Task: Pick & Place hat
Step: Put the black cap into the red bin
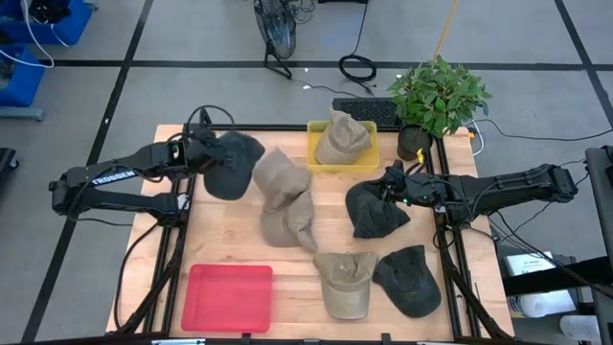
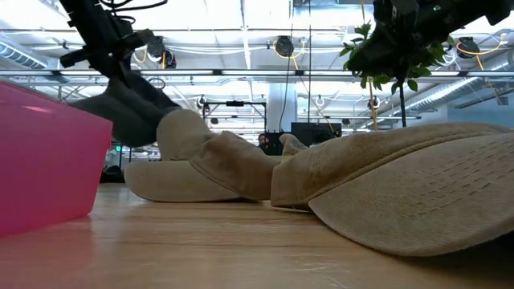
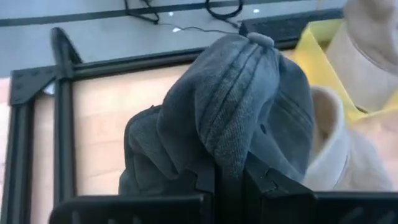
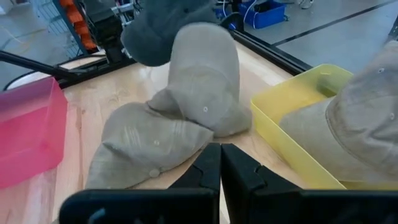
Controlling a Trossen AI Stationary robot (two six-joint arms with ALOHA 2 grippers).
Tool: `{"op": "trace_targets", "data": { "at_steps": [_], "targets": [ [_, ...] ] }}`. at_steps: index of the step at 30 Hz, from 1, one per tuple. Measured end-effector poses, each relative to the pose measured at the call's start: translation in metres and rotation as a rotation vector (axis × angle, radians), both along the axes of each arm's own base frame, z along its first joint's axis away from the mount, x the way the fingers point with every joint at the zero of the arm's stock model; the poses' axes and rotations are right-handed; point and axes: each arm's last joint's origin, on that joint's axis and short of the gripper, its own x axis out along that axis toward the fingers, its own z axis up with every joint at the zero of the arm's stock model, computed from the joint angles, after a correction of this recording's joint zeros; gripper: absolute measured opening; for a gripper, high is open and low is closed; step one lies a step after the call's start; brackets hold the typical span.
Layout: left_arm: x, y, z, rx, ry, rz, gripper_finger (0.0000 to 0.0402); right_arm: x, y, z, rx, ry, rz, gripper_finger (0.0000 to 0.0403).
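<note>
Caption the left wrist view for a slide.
Left gripper shut on a dark grey fabric cap, lifted above the wooden table beside a yellow plastic bin.

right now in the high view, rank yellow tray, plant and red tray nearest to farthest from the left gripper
1. yellow tray, to the left gripper's right, at the back edge
2. red tray, front left corner
3. plant, beyond the back right corner

Potted plant (image 1: 439,96) and keyboard (image 1: 368,111) you see beyond the right gripper (image 1: 391,179), dark mesh object farther back, cable coil (image 1: 357,68) beside it
</note>
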Motion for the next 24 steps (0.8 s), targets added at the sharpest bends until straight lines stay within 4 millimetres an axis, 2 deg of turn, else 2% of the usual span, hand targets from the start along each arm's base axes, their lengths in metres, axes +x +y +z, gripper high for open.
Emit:
{"op": "trace_targets", "data": {
  "at_steps": [7, 13, 18, 24],
  "targets": [
    [0.0, -0.002, 0.017, 0.034, -0.059, 0.003, 0.003, 0.001, 0.0, 0.001, -0.001, -0.014, 0.001, 0.0],
    [0.003, -0.014, 0.045, 0.042, -0.147, -0.1, 0.0032, 0.0, 0.0, 0.0, 0.007, -0.004, -0.002, 0.0],
    [0.011, -0.037, 0.055, 0.017, -0.228, -0.199, 0.003, 0.0, 0.0, -0.001, 0.031, 0.001, -0.011, 0.0],
    [0.026, -0.078, 0.05, -0.019, -0.279, -0.301, 0.003, 0.0, 0.002, 0.0, 0.095, -0.021, 0.028, 0.0]
  ]
}}
